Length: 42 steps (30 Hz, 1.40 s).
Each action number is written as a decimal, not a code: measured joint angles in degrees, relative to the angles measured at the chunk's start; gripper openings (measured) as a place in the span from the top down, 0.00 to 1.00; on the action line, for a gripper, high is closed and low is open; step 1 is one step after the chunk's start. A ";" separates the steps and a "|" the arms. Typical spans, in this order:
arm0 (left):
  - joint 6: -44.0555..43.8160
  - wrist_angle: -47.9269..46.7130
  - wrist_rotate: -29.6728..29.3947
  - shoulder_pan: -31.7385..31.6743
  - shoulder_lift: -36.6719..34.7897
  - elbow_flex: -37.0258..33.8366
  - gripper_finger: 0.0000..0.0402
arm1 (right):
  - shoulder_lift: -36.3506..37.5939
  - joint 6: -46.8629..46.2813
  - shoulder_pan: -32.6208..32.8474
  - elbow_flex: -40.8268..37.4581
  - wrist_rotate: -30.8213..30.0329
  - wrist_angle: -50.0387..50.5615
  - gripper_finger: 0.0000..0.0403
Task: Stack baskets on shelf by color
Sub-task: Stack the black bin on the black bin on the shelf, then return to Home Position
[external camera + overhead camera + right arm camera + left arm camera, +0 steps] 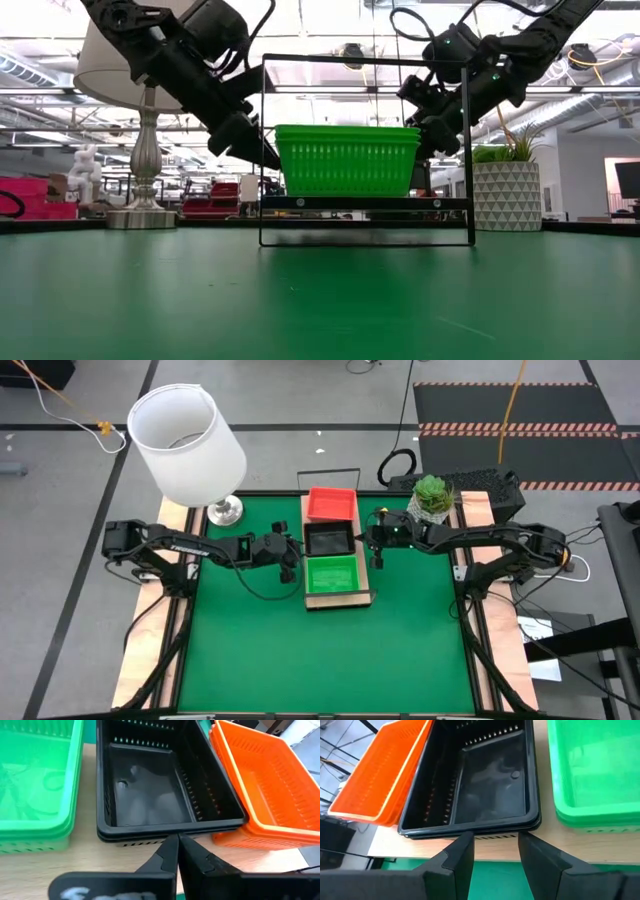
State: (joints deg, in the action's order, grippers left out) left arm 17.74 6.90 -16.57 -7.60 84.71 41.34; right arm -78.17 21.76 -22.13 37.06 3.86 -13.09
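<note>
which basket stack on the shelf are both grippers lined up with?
The black stack, the middle one between the orange-red stack and green stack. The left gripper and right gripper flank it.

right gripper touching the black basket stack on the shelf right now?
Touching. In the right wrist view the shut right gripper reaches the near edge of the black slatted plastic basket stack; no strip of the light-wood shelf plank shows between them.
</note>
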 joint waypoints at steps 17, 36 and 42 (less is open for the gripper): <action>-1.10 -2.79 -2.46 0.13 -1.29 0.00 0.61 | 3.93 -1.65 0.04 -0.02 0.32 3.64 1.00; -21.42 -17.95 -8.37 18.01 -25.18 0.00 0.65 | 24.99 -12.04 13.81 0.00 -2.86 12.36 1.00; -25.40 -16.15 -16.10 25.90 -29.31 -3.04 0.91 | 29.72 -11.65 21.26 -0.13 -6.65 14.16 1.00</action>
State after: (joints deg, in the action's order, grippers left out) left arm -7.66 -9.25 -32.67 18.30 55.39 38.30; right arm -48.45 10.11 -0.87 36.93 -2.79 1.07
